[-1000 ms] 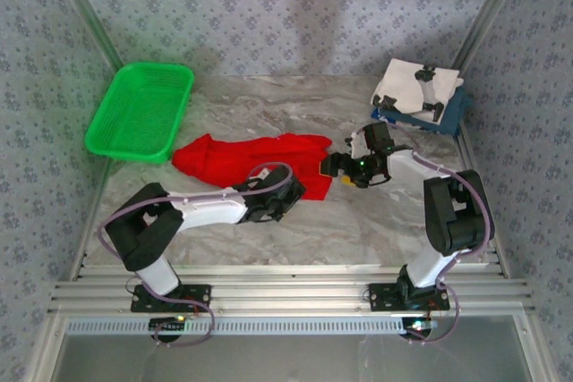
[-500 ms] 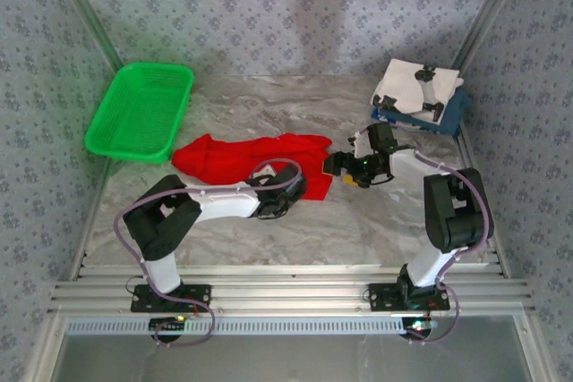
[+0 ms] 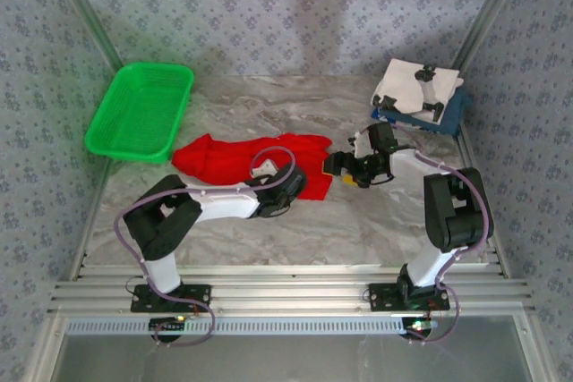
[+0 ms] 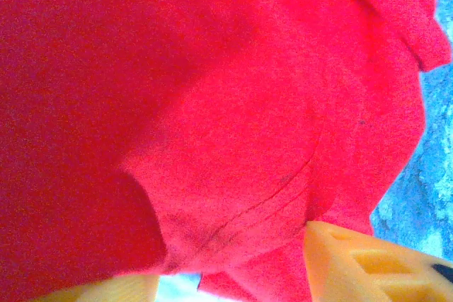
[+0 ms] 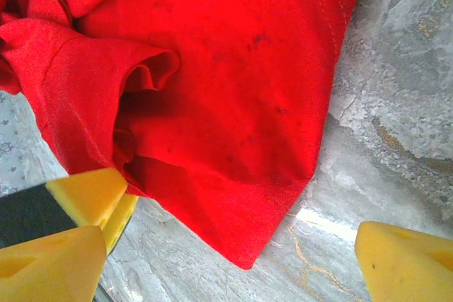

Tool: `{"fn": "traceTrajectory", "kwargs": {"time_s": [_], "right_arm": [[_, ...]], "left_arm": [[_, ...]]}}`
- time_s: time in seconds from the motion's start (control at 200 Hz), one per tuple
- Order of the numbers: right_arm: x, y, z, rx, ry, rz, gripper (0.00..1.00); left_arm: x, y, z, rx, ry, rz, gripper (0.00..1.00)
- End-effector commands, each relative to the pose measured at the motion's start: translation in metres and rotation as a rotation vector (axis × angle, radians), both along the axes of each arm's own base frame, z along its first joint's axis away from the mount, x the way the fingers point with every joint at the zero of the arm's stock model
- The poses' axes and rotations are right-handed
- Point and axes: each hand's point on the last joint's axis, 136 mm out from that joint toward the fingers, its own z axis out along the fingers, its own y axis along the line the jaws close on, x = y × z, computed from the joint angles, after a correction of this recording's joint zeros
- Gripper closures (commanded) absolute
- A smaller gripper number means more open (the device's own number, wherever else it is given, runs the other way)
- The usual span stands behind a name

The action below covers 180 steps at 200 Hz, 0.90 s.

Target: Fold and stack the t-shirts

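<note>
Left gripper [image 3: 288,185] is down on the near right part of the red t-shirt [image 3: 235,157]; from its own wrist camera its yellow pads [image 4: 354,263] stand wide apart at the bottom of the view, with red cloth and a stitched hem lying across the gap between them and nothing pinched; right gripper [image 3: 334,165] sits low over the marble table [image 3: 385,221] at the shirt's right edge, its jaws likewise spread; in the right wrist view one yellow fingertip [image 5: 403,259] shows at the lower right and the other at the lower left, and a pointed corner of the red cloth reaches into the space between them, lying apart from both, with bare marble between; the cloth there is bunched into a rolled fold near the left-hand fingertip; seen from above, the red t-shirt lies crumpled in a long strip from left to right across the middle of the table, its left end near the green basket [image 3: 139,112], which stands at the far left; at the far right corner a folded white t-shirt [image 3: 407,82] rests on top of a folded dark blue t-shirt [image 3: 450,112], well apart from both grippers.
</note>
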Motion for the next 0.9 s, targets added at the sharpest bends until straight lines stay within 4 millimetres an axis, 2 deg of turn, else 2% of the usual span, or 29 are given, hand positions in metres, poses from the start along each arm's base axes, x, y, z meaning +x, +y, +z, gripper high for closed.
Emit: {"fn": "traceTrajectory", "kwargs": {"time_s": [0.0, 0.1, 0.235, 0.34, 0.475, 0.575, 0.894], "right_arm": [[0.003, 0.001, 0.003, 0.013, -0.010, 0.011, 0.07], [0.002, 0.000, 0.002, 0.005, -0.008, 0.012, 0.07], [0.002, -0.001, -0.002, -0.001, 0.003, 0.004, 0.07], [0.002, 0.000, -0.006, -0.006, 0.015, -0.001, 0.08], [0.001, 0.004, -0.012, -0.028, 0.024, 0.006, 0.08], [0.001, 0.010, -0.016, -0.033, 0.035, 0.011, 0.09], [-0.001, 0.039, -0.028, -0.062, 0.048, 0.056, 0.10]], "left_arm": [[0.017, -0.004, 0.003, -0.028, -0.067, 0.001, 0.56], [0.015, -0.006, 0.007, -0.022, -0.059, -0.026, 0.69], [0.005, 0.005, 0.002, -0.038, -0.032, -0.007, 0.87], [0.001, 0.010, 0.007, -0.055, -0.029, 0.003, 0.95], [-0.003, 0.011, 0.027, -0.060, -0.041, -0.031, 0.95], [-0.008, 0.014, 0.034, -0.059, -0.036, -0.040, 0.94], [-0.015, 0.021, 0.024, -0.072, -0.008, -0.036, 0.87]]}}
